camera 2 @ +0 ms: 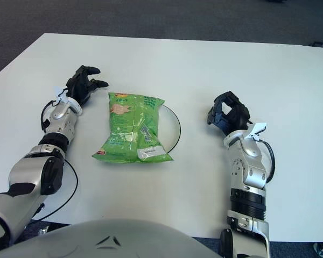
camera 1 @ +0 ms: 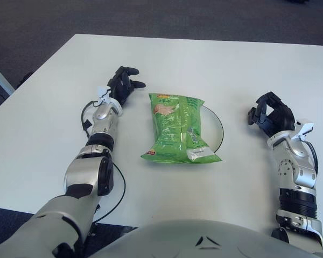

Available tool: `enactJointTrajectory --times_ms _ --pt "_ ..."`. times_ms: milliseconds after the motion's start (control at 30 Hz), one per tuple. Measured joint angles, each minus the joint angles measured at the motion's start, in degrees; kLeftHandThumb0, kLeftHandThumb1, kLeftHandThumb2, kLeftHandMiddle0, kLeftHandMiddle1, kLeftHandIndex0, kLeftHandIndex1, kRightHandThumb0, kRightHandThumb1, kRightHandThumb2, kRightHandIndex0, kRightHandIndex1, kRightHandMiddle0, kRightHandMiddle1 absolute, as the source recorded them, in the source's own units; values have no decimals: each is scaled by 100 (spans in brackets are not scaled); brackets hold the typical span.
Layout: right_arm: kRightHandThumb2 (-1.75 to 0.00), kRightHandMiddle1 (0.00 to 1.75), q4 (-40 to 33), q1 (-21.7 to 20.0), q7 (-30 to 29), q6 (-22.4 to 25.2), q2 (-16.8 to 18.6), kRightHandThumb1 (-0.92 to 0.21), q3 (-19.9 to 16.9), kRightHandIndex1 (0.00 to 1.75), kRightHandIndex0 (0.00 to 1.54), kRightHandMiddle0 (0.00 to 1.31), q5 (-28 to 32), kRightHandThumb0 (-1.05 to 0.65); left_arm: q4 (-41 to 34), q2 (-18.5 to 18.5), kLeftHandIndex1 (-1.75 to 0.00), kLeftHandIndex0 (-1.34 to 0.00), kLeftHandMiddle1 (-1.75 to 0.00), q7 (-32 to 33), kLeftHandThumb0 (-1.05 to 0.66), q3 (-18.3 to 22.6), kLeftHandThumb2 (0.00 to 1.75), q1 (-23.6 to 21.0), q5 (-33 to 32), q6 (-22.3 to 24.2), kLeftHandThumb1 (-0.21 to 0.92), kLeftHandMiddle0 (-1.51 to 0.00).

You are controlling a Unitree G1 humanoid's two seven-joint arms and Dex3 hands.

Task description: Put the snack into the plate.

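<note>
Snack: a green chip bag (camera 1: 178, 129) lies flat on the white table (camera 1: 247, 70), lengthwise away from me, its printed top end farther off and its crimped bottom end nearer. It rests over a white plate (camera 1: 217, 128), covering most of it; only the plate's right-hand rim shows as a dark-edged arc beyond the bag's right side. The bag's lower left corner reaches past where the plate's edge can be seen, so I cannot tell how much of that corner is on the plate and how much on the table.

My left hand (camera 1: 124, 86) is just beside the bag's upper left corner, apart from it, with a narrow strip of table between. Its fingers are loosely curled and hold nothing. A black cable loops out from my left forearm over the table.

My right hand (camera 1: 270, 112) is well to the right of the plate, clear of both plate and bag. Its fingers are curled inward into a loose cage, and nothing is in them. I cannot tell whether either hand touches the table surface.
</note>
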Motion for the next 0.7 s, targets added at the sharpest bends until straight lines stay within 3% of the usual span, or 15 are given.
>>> enactJointTrajectory --times_ms 133,333,700 --pt "-115 175 -20 16 14 2 -4 -46 -2 175 111 51 1 -44 -232 16 -175 -92 -175 -34 -51 -104 79 98 62 201 85 -122" --pt "-115 175 -37 43 42 4 -19 -45 -5 175 113 51 1 -45 -622 14 -175 -102 -175 -269 -48 -123 82 299 -15 500 81 -131" --pt "-116 175 -36 64 102 5 -93 -45 -13 175 113 52 4 -45 -1739 -143 -175 -103 -175 -323 -45 -275 83 869 -124 1113 78 -134"
